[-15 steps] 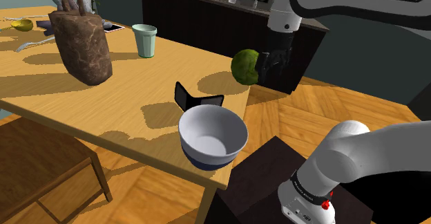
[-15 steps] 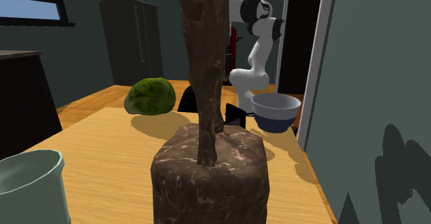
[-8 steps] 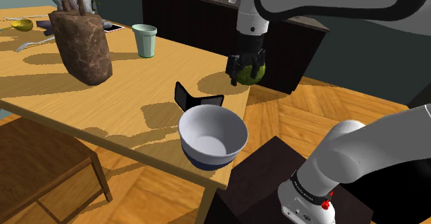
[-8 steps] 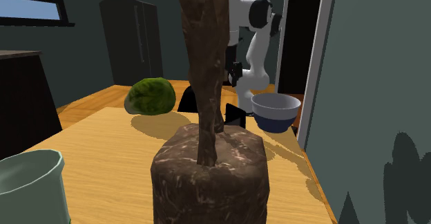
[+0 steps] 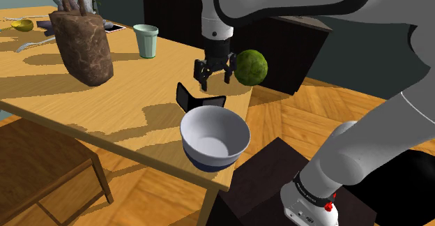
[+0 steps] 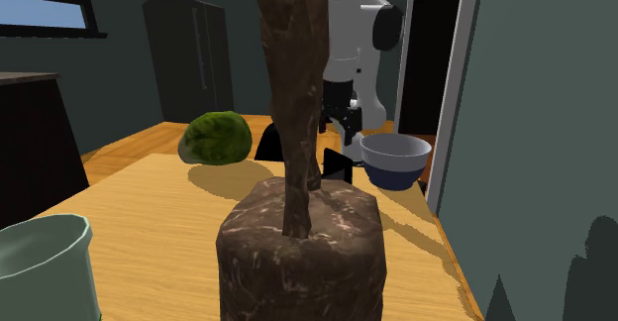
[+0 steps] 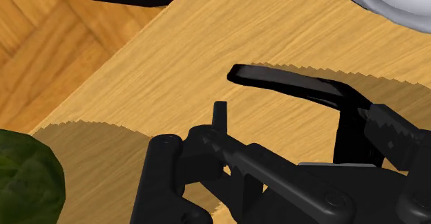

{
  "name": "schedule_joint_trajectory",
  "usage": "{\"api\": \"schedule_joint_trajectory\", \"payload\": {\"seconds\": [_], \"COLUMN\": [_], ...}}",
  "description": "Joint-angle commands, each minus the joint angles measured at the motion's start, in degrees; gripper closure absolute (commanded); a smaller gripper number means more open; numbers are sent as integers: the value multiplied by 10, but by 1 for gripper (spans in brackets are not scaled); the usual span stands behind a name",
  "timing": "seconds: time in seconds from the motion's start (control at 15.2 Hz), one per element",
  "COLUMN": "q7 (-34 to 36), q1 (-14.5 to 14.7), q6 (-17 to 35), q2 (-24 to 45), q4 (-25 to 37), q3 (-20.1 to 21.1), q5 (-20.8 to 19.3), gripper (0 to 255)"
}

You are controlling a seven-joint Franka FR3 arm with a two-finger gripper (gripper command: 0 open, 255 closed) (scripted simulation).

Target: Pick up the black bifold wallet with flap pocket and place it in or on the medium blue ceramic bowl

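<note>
1. Biggest is the table (image 5: 84, 113): wood top. In the shoulder view the task items sit twd its 4 o'clock corner.
2. The arm (image 5: 293, 1) is white w/ dark joints and reaches over the table, wrist pointing down.
3. The brown lump (image 5: 82, 47) is rough-textured and well apart, at approx 10 o'clock from the task items. We see no obstacle there.
4. The bowl (image 5: 215, 139) is white inside, blue outside, upright and empty, nr the table edge.
5. The green ball (image 5: 251, 67) lies at 2 o'clock from the wallet (image 5: 199, 100), near the tool, so we'd watch clearance.
6. The wallet is black and stands on edge, half open in a V, just beside the bowl at the bowl's 11 o'clock. We can't tell if they touch. In the wrist view its top edge (image 7: 290, 86) curves ahead of the fingers. We judge it light and thin, w/ fairly stiff leaves, a floppy fold and a smoothish skin, not fragile. Best hold is prob a pinch across one upright leaf nr the top, or both leaves squeezed together by the fold. A sideways nudge could tip it.
7. The gripper (image 5: 213, 82) hangs above the wallet at approx its 1 o'clock, fingers spread wide, nothing between them.
</note>
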Motion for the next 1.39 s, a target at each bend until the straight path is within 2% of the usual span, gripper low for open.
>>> {"api": "schedule_joint_trajectory", "payload": {"seconds": [0.0, 0.33, 0.86, 1.32], "q7": [33, 98, 98, 98], "q1": [4, 19, 18, 18], "q6": [9, 12, 70, 70], "q2": [47, 153, 149, 149], "q4": [34, 124, 61, 62], "q3": [19, 49, 48, 48], "q5": [-9, -42, -41, -41], "gripper": [0, 0, 0, 0]}}
